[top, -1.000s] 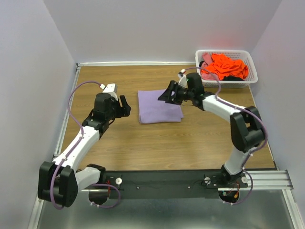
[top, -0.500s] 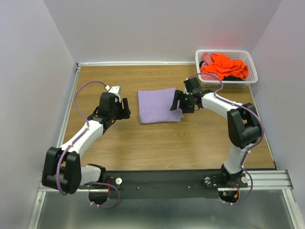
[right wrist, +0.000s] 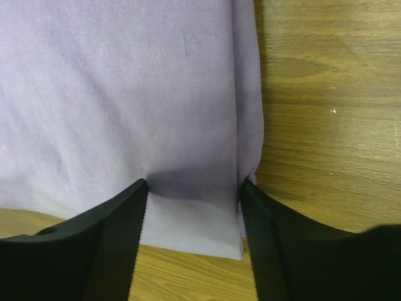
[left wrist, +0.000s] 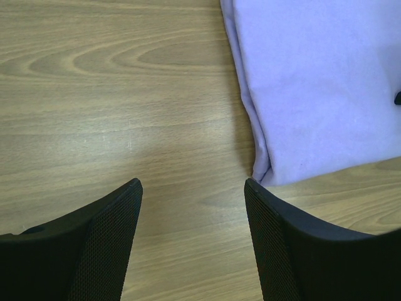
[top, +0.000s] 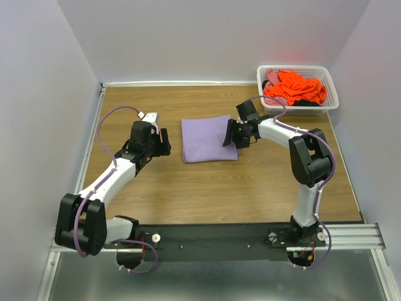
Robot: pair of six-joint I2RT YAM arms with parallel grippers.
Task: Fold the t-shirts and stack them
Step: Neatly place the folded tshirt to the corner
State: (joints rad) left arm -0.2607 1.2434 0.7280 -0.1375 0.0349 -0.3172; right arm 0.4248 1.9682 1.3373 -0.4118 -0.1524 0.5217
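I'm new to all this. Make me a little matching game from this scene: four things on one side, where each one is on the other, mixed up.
1 purple shirt
2 orange shirt
3 left gripper
4 right gripper

A in the white basket
B open, over bare table
C lying folded flat
D astride the purple shirt's edge

Pairs: 1-C, 2-A, 3-B, 4-D

- Purple shirt [top: 207,139]: right edge hidden under right gripper [top: 229,134]; both wrist views cut it off at their frame edges.
- Pink shirt [top: 272,78], in basket [top: 301,108] well right of and beyond purple shirt: mostly buried under orange shirt [top: 296,86].
- Dark item [top: 305,101], same basket: mostly covered, cannot be identified.
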